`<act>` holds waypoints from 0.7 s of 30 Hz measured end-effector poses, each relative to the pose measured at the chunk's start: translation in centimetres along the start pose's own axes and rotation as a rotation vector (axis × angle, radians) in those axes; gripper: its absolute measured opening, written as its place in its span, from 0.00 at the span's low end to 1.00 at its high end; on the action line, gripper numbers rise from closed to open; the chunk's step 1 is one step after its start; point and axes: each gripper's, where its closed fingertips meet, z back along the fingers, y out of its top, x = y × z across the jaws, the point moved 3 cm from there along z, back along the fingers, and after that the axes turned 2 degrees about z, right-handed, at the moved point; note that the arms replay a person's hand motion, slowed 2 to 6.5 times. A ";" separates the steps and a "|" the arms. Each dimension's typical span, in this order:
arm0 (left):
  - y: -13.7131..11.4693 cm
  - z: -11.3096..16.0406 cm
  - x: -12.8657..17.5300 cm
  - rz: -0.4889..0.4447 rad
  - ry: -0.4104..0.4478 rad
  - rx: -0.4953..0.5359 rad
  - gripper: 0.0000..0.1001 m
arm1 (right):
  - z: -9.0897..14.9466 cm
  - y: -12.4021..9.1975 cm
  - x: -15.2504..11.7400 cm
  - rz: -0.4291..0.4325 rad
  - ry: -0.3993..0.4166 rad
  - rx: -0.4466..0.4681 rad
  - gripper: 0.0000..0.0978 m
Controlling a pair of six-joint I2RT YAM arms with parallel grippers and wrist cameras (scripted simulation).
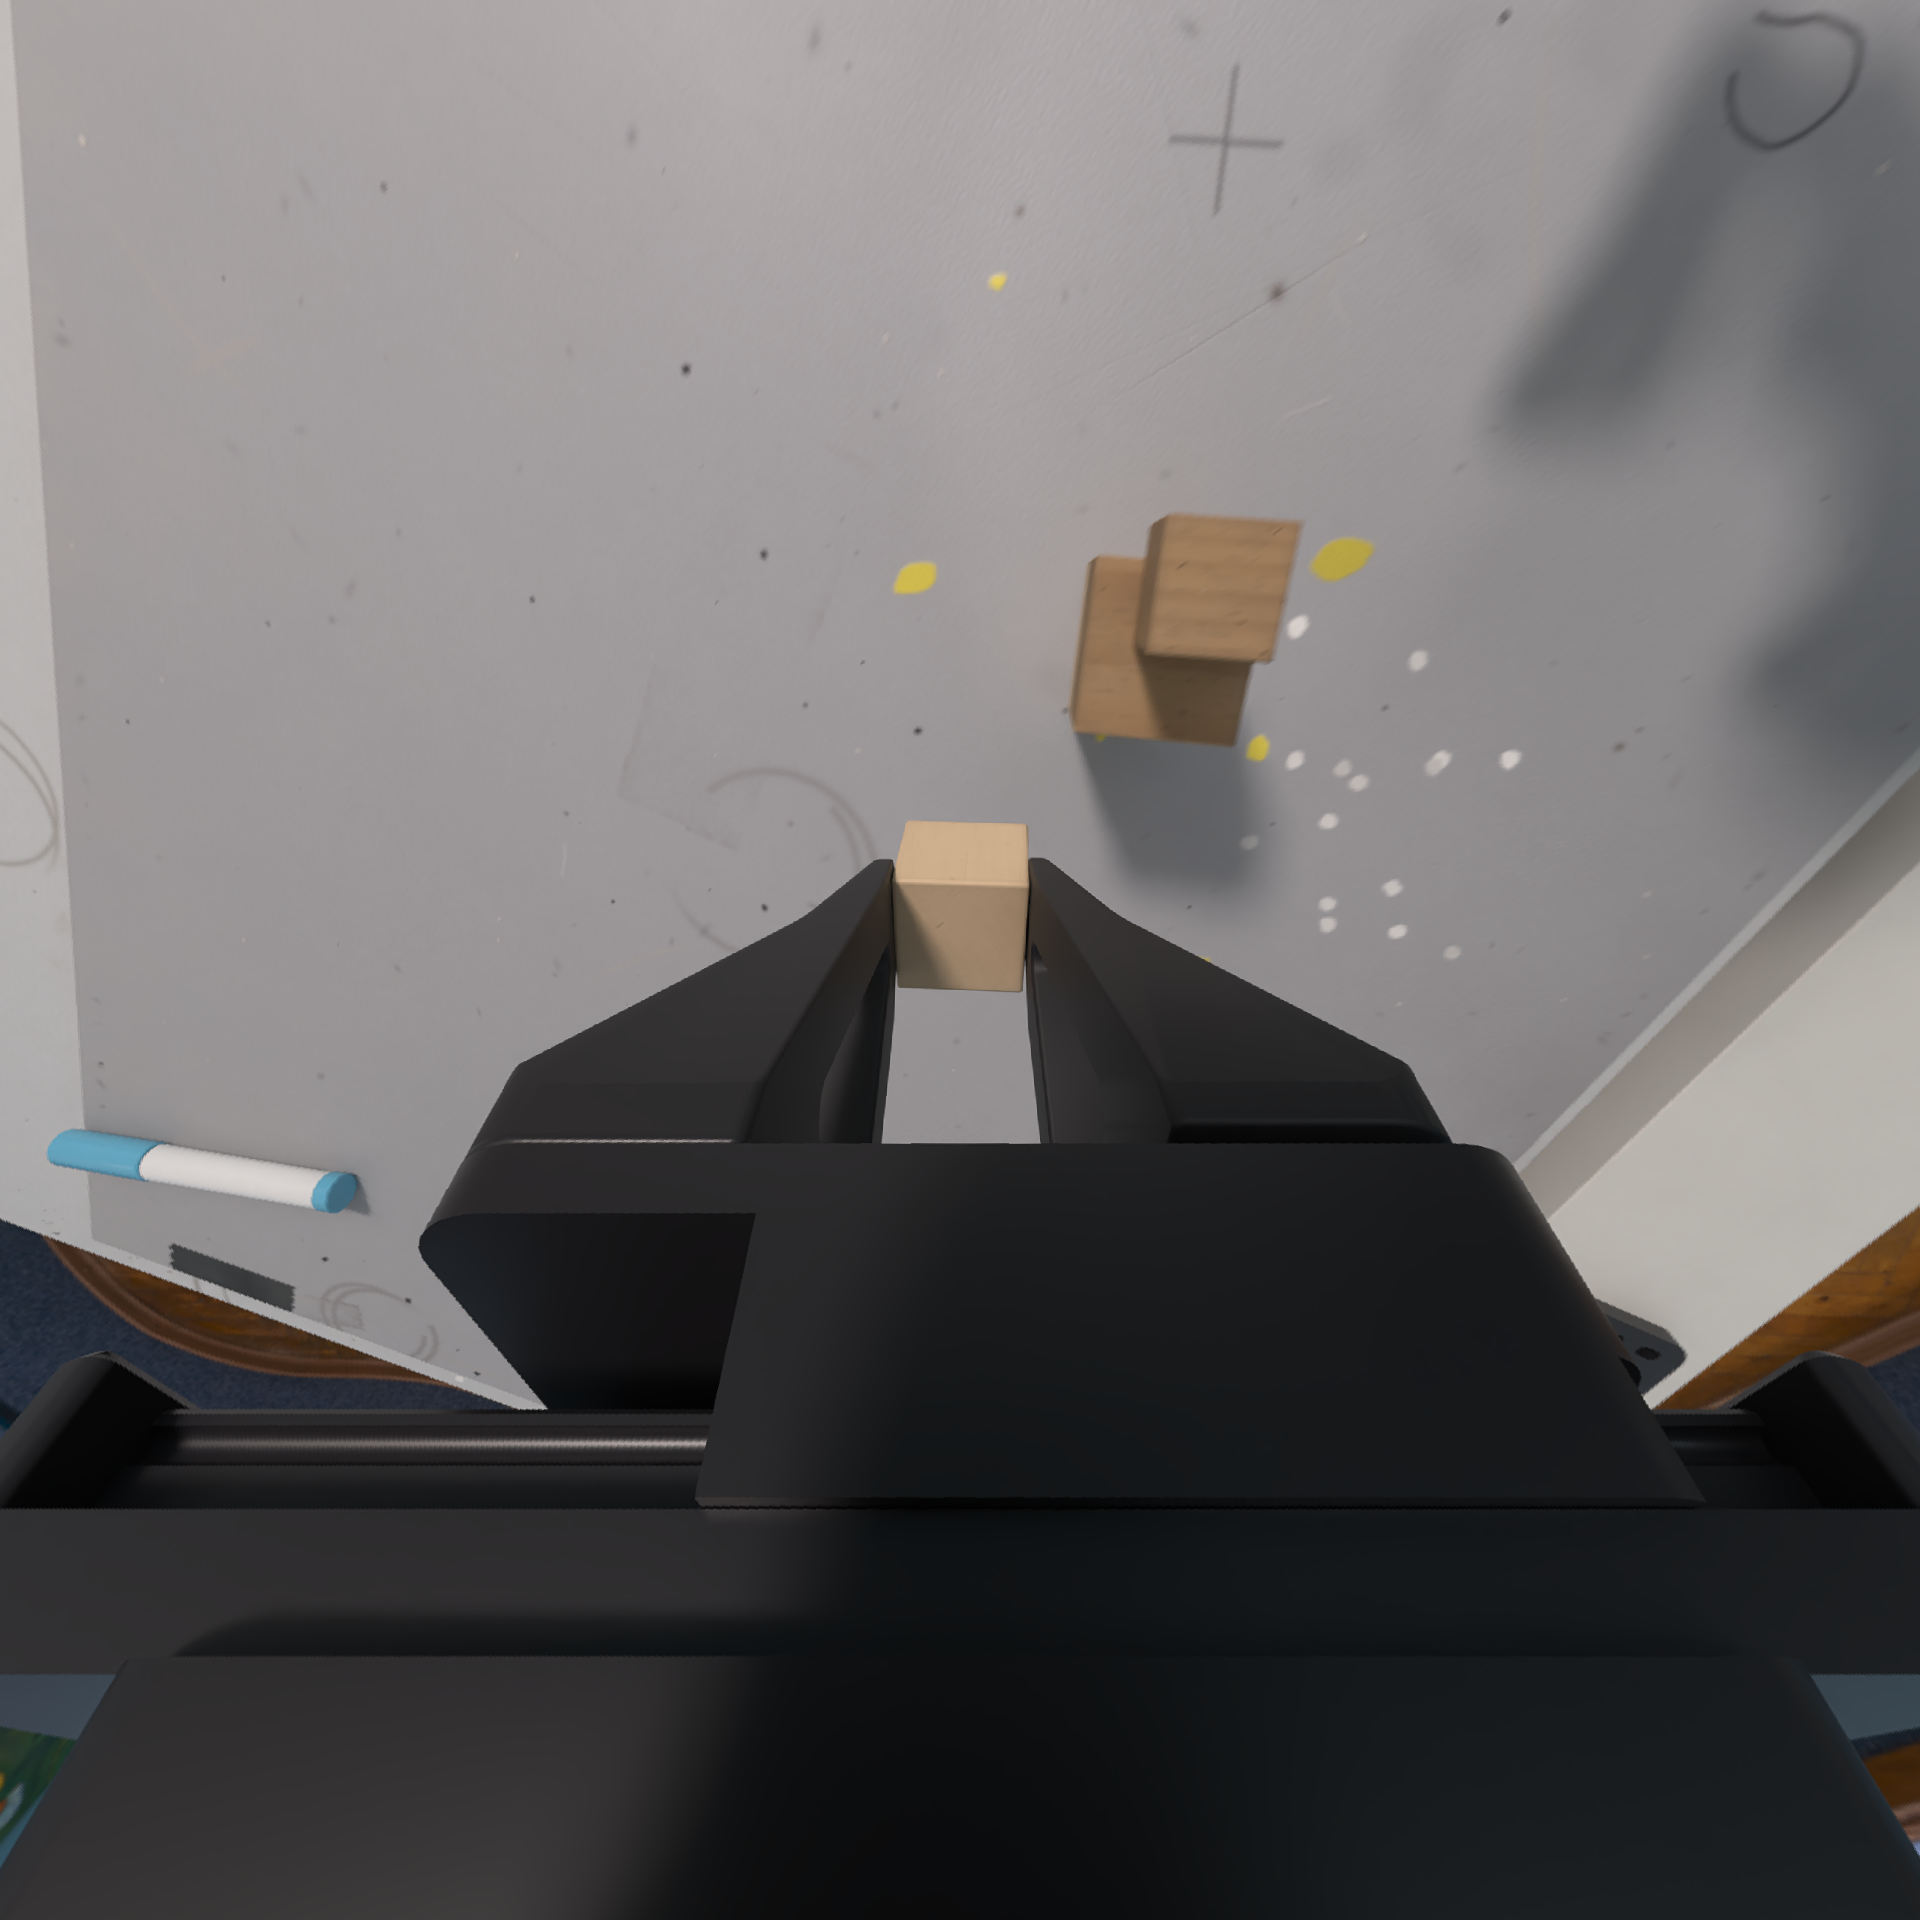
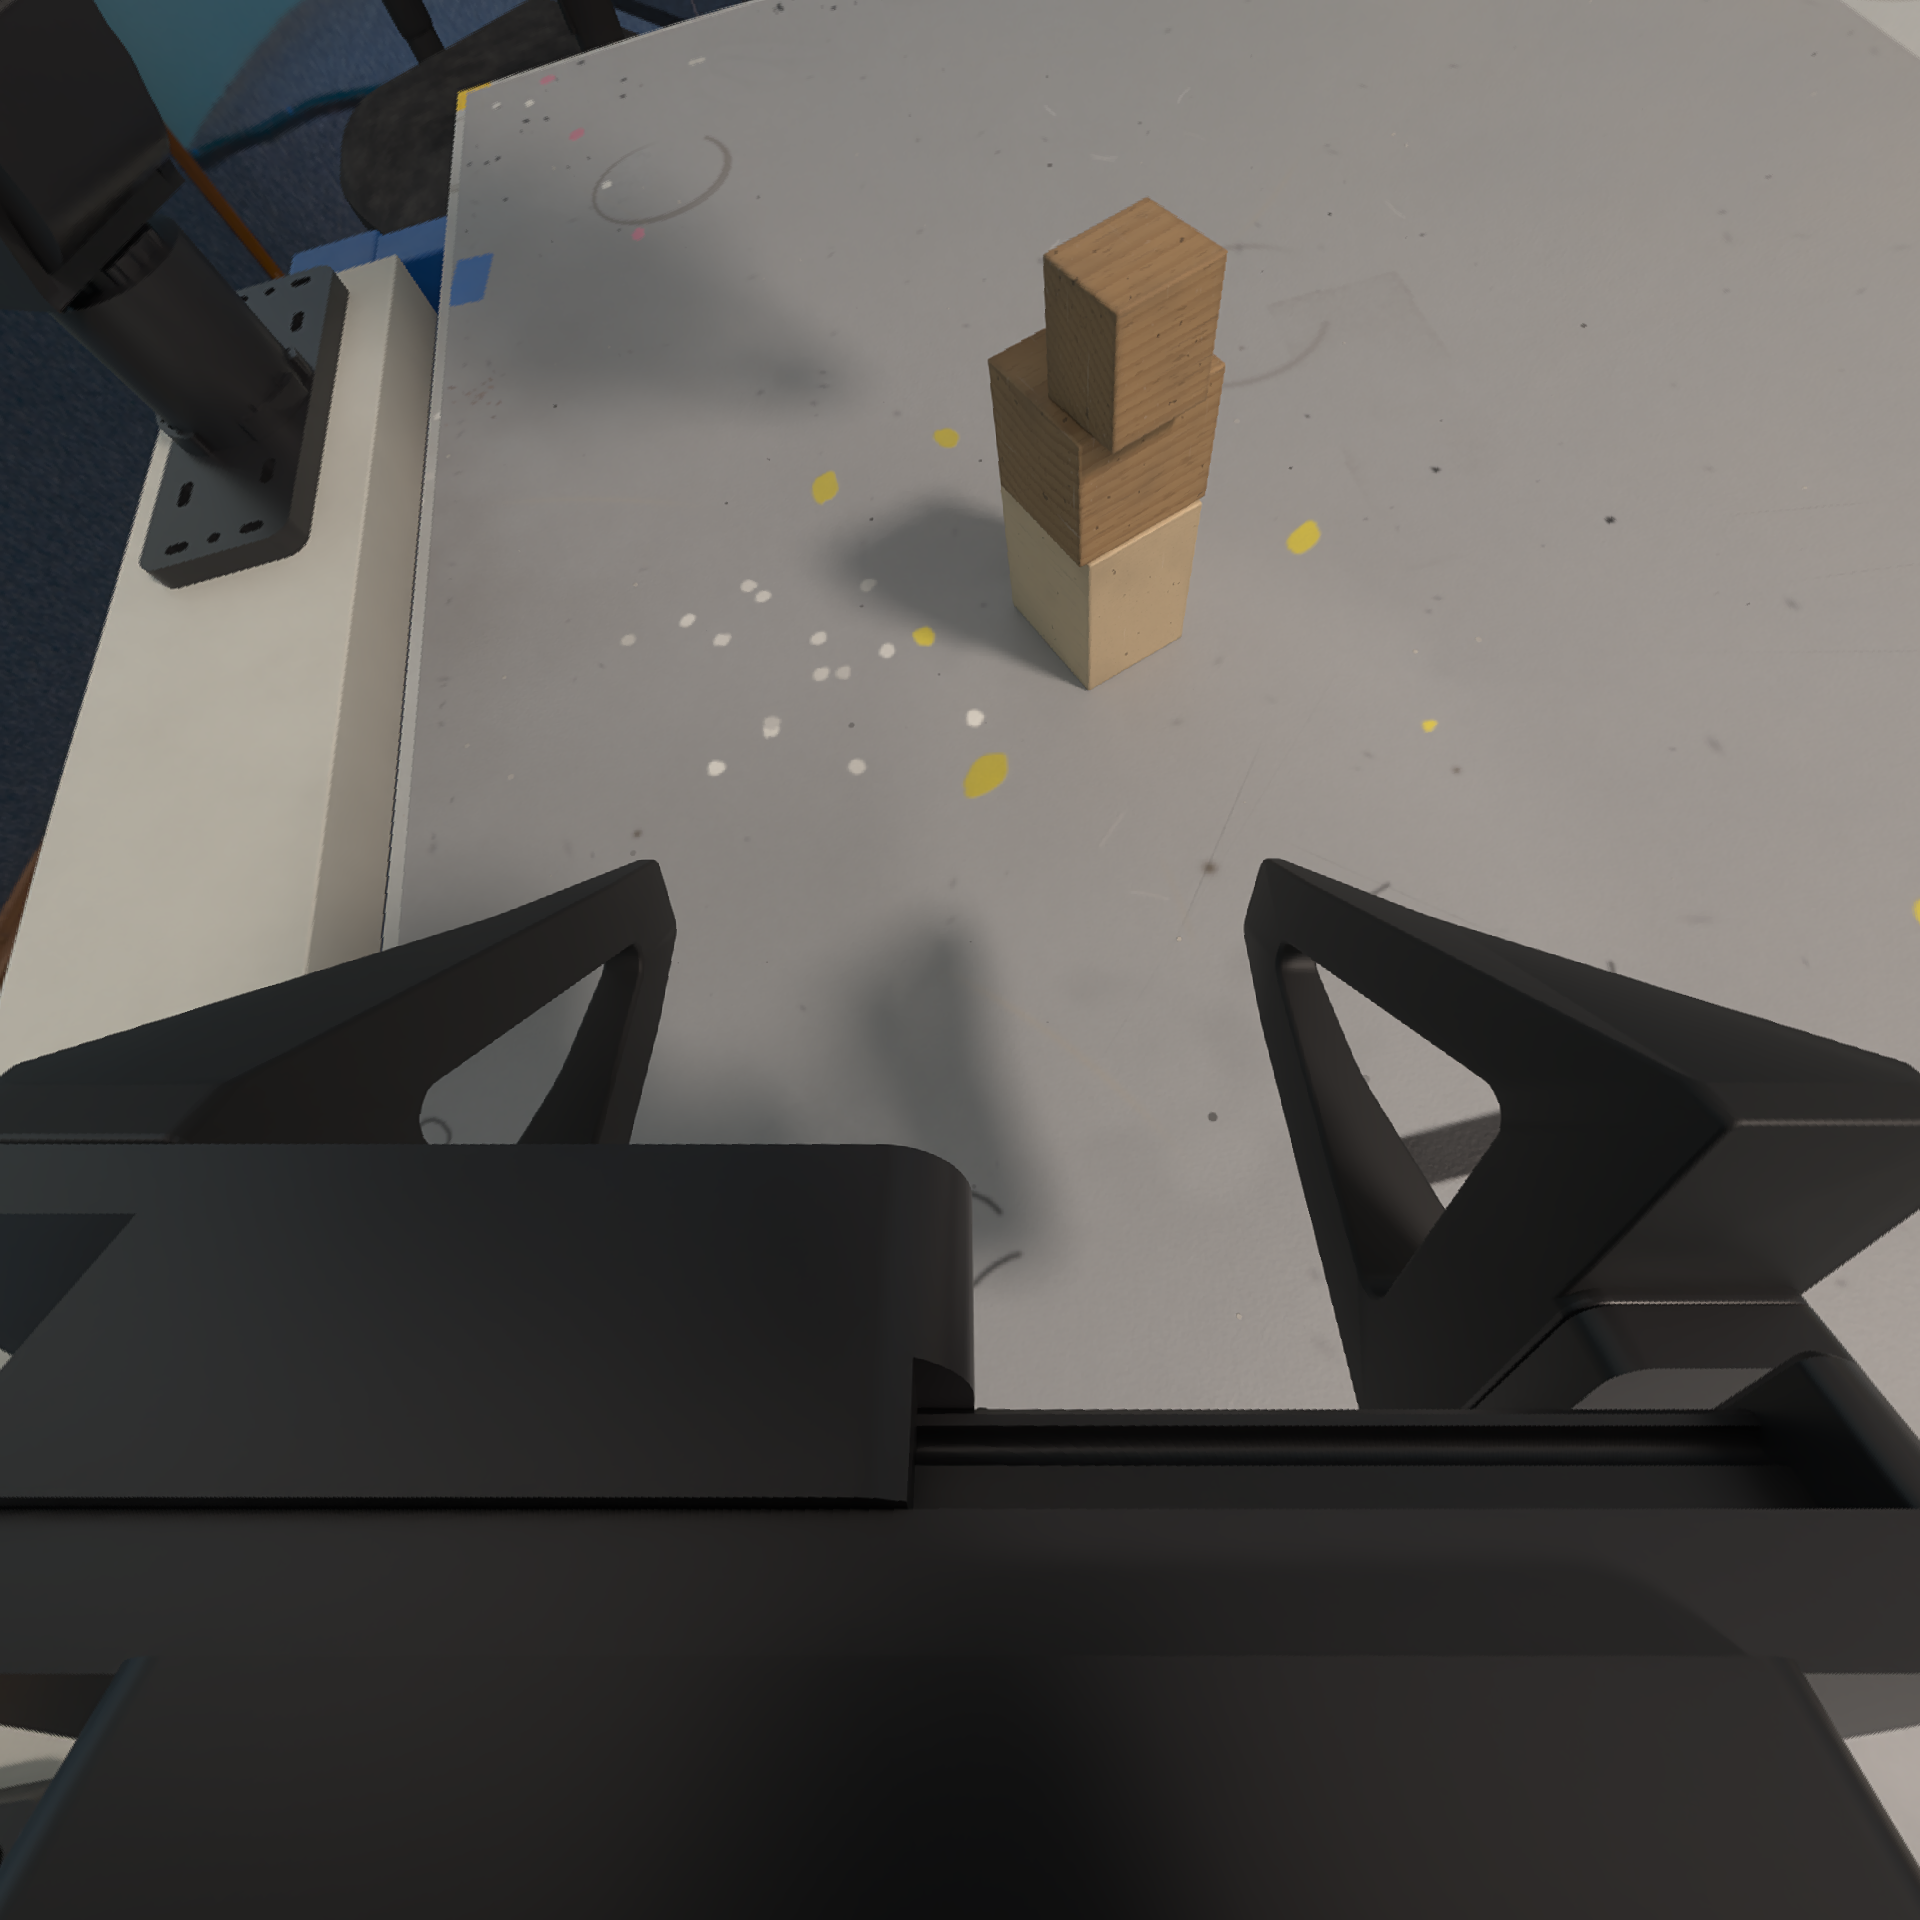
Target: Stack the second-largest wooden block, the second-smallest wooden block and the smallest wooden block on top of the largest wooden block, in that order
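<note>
Three stacked blocks (image 2: 1117, 436), smallest block (image 1: 961, 904) between left gripper (image 1: 961, 914) fingers

Three-block stack (image 2: 1107, 447) stands upright; pale smallest block (image 1: 961, 904) held aloft.

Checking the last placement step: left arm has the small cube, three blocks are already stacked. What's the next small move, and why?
Probably carry the small cube forward and right until it hangs above the top block of the stack. The left gripper is shut on it, off to the stack's side. The right gripper is open and clear.
</note>
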 end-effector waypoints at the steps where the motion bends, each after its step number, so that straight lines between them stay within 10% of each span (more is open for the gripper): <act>1: 0.4 0.2 0.4 -0.001 -0.002 0.001 0.21 | 0.0 0.0 0.0 0.000 -0.001 0.000 0.96; 21: 3.8 -1.1 5.3 -0.025 -0.040 -0.070 0.21 | 0.4 0.2 -0.5 0.007 0.003 -0.003 0.96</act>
